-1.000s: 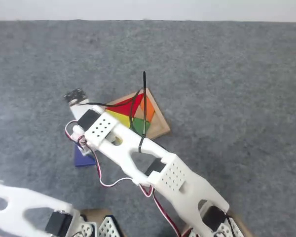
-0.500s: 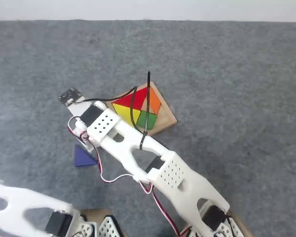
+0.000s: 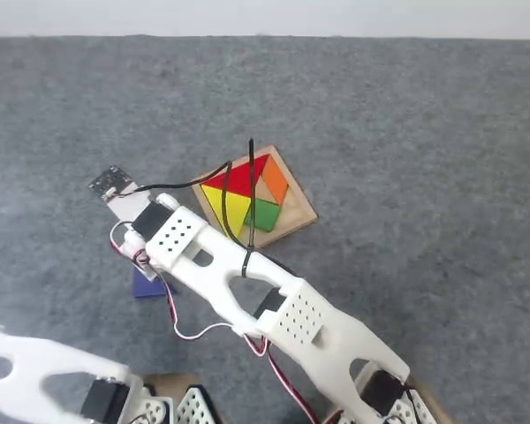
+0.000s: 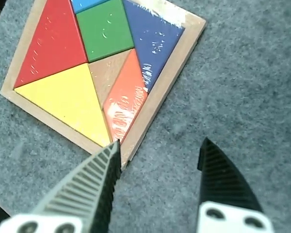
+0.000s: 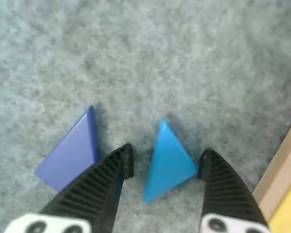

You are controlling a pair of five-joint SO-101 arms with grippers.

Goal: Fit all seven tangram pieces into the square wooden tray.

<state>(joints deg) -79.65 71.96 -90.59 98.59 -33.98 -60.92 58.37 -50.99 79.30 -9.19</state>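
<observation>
The wooden tray (image 3: 293,223) lies mid-table with red (image 3: 238,179), orange (image 3: 272,185), yellow (image 3: 228,208) and green (image 3: 263,215) pieces in it. My right arm (image 3: 181,240) stretches over the carpet just left of the tray. My right gripper (image 5: 166,162) is open and straddles a light blue triangle (image 5: 165,143) on the carpet. A dark blue triangle (image 5: 70,155) lies just outside one finger, and also shows under the wrist (image 3: 146,284). My left gripper (image 4: 160,153) is open, empty, off the edge of a tray (image 4: 177,56) with a bare triangular gap (image 4: 106,73).
Grey carpet (image 3: 406,132) covers the table, with open room right of and behind the tray. My left arm (image 3: 44,371) lies low at the near left. A corner of the tray (image 5: 281,170) sits close beside my right gripper.
My right arm's wrist has swung left, away from the tray, uncovering more of the tray's pieces and covering part of the dark blue triangle. The tray shifted slightly right.
</observation>
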